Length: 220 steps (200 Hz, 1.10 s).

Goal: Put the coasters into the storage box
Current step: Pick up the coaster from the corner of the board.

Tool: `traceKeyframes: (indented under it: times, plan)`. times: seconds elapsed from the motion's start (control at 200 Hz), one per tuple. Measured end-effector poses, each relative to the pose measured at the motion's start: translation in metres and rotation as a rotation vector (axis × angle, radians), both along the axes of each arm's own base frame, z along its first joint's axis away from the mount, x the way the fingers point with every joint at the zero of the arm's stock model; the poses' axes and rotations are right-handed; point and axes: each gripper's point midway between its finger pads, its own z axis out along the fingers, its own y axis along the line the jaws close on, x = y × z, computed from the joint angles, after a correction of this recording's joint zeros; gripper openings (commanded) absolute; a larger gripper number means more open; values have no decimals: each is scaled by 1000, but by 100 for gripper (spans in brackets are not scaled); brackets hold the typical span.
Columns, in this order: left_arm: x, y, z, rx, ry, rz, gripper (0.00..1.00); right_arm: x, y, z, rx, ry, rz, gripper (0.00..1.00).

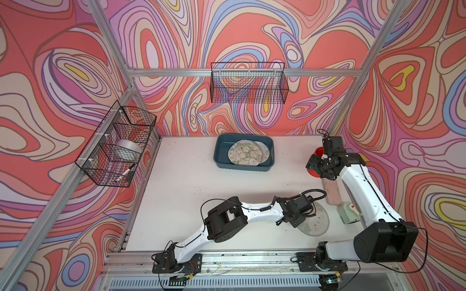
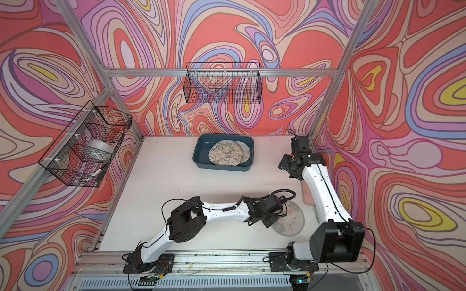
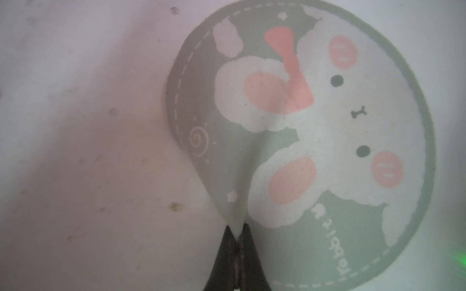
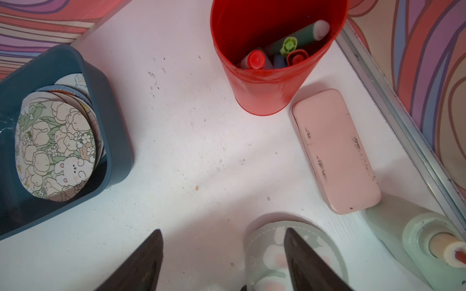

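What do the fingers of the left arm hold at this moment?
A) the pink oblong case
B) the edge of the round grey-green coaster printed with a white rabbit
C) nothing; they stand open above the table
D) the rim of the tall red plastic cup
B: in the left wrist view the left fingers are shut on the edge of the round grey-green rabbit coaster, which puckers into a fold between them.

Matt, pliable coaster; glossy red plastic cup
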Motion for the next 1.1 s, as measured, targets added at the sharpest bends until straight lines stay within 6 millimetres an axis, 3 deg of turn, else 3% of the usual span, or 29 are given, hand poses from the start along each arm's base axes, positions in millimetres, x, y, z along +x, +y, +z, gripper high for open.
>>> traceKeyframes:
  times: [0.21,0.431,0.856,1.102]
  plan:
    - [43,57,4,47,-4,123,0,9,1,-3,1,3,16,77]
    - [71,95,21,66,-27,202,0,17,9,-3,18,-23,70,77]
    - [99,125,87,16,-91,255,0,2,32,-39,115,20,171,77]
    - [114,134,118,-23,-92,304,0,-6,59,-28,187,-60,261,78]
